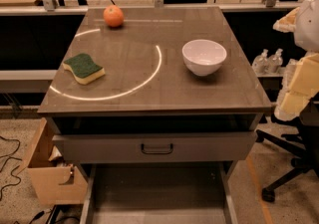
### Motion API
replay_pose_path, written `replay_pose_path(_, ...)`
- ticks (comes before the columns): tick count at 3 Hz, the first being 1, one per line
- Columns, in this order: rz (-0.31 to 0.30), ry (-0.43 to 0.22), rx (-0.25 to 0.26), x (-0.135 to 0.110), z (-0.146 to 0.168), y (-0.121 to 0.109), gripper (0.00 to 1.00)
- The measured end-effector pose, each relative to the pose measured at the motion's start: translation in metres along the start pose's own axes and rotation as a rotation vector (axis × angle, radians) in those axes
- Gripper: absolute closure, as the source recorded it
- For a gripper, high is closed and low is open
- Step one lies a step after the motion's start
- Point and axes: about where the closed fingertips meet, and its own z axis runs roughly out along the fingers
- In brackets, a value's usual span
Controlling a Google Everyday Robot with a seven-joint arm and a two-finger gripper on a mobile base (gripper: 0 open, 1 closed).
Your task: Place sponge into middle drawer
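The sponge (83, 67), dark green on top with a pale yellow body, lies flat on the left side of the cabinet top. The middle drawer (154, 193) is pulled out toward me below the cabinet front. Its grey floor is bare between light-grey side walls. My gripper (299, 68), white with cream-yellow parts, hangs at the right edge of the view. It is beside and beyond the cabinet's right side, far from the sponge, and holds nothing I can see.
An orange (113, 16) sits at the back left of the top. A white bowl (204, 56) stands at the right. A grey drawer front with a dark handle (157, 148) sits above the open drawer. A cardboard box (47, 173) stands on the floor at left, an office chair base (289, 168) at right.
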Motion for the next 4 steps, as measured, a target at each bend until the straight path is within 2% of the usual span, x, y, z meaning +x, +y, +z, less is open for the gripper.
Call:
replay_pose_path(1,0.006,-0.006,0.012,-0.003,0.001,-0.001,0.0)
replay_pose_path(2,0.038,-0.043,0.05,-0.019,0.01,-0.007,0.0)
replay_pose_path(3,0.128,-0.144,0.077,-0.047,0.036,-0.008,0.0)
replay_pose_path(4,0.2,-0.292,0.072,-0.079,0.065,-0.005,0.0)
